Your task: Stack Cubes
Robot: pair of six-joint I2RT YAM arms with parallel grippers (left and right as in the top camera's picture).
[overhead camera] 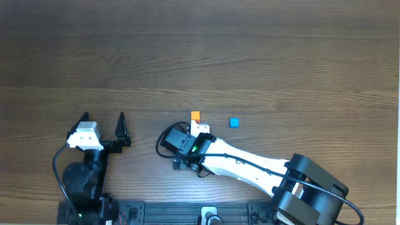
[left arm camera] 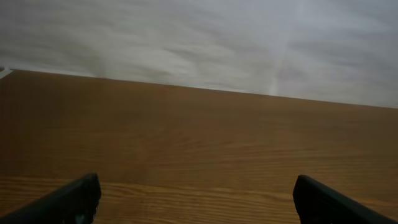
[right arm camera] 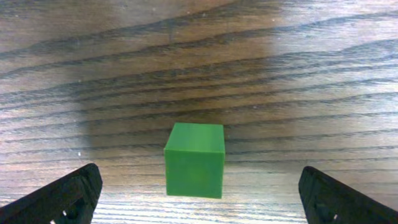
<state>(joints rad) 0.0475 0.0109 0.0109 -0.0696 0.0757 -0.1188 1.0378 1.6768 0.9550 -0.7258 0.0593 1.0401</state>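
- Lining up for the pick on the green cube (right arm camera: 194, 158), sitting on the table (right arm camera: 298, 56) between the fingers, untouched.
- Holding the right gripper (right arm camera: 198, 180) wide open, gripping nothing.
- Calling next for lowering, closing, then probably carrying to the orange cube (overhead camera: 195, 115) or blue cube (overhead camera: 234, 122) nearby.
- Idling well apart: left gripper (overhead camera: 103, 119), spread open, empty; nothing blocking.

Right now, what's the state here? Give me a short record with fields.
green cube: on the table, inside the open right gripper, untouched
orange cube: on the table, alone
blue cube: on the table, apart from the orange cube
left gripper: open, over bare table
stack: none yet
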